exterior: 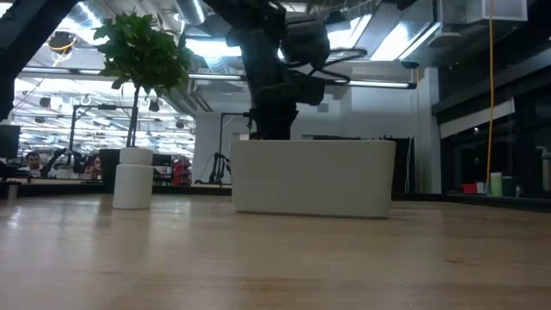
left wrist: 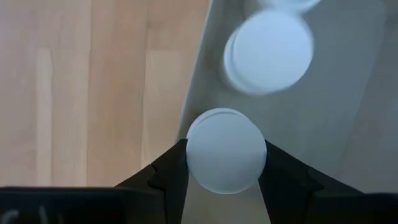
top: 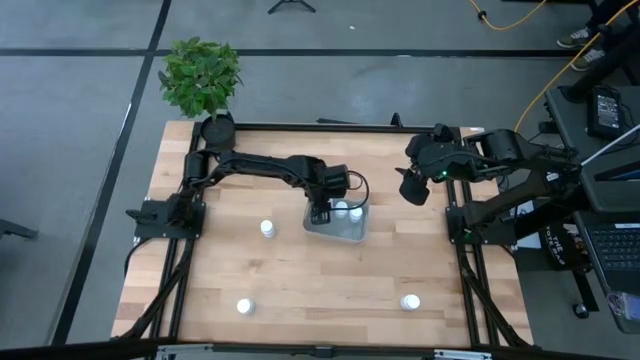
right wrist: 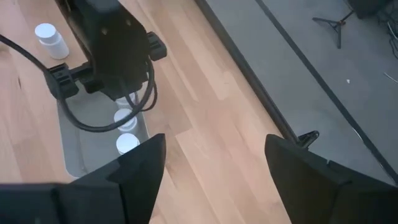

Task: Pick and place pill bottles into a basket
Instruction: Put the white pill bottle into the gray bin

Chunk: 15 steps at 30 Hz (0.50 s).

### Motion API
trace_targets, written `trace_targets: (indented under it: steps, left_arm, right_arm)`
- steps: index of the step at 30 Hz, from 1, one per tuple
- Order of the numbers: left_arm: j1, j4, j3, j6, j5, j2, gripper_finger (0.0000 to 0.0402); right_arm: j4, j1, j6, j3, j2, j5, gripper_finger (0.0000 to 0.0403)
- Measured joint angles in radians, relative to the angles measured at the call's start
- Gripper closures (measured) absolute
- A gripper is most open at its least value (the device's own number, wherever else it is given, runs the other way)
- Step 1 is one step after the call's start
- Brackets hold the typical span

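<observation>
Over the basket near the middle of the bench, reaching down into its left end: left gripper, jaws pinching a pill bottle by its sides, white cap facing the wrist camera. Inside the basket beside the held one, at least one more bottle upright on the grey floor, with the edge of another cap just past it. From the right wrist view, two white caps inside the basket under the left arm's cabling.

Elsewhere on the bench, three bottles standing loose: one just left of the basket, one toward the front-left corner, one toward the front-right corner. From table height, the basket as a pale wall with the left arm rising from behind it, and the nearby bottle upright to one side, apart from it.

Near the right edge toward the back, raised above the wood and well apart from the basket: right gripper, jaws spread wide, holding nothing.

At the back-left corner, a leafy potted plant.
</observation>
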Motion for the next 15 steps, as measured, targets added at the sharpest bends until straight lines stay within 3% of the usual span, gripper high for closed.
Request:
trace_targets:
  steps: [5, 10, 15]
  left_arm:
    - [0.004, -0.014, 0.001, -0.002, 0.064, 0.02, 0.023]
    - [0.005, -0.074, -0.002, -0.04, 0.101, 0.031, 0.0184]
    - [0.005, -0.161, 0.013, -0.05, 0.042, 0.004, 0.013]
  right_arm:
    - [-0.006, 0.0, 0.019, 0.0, 0.0, 0.0, 0.0128]
    - [-0.006, 0.0, 0.021, 0.001, 0.0, 0.0, 0.0128]
    - [-0.006, 0.0, 0.023, 0.001, 0.0, 0.008, 0.0128]
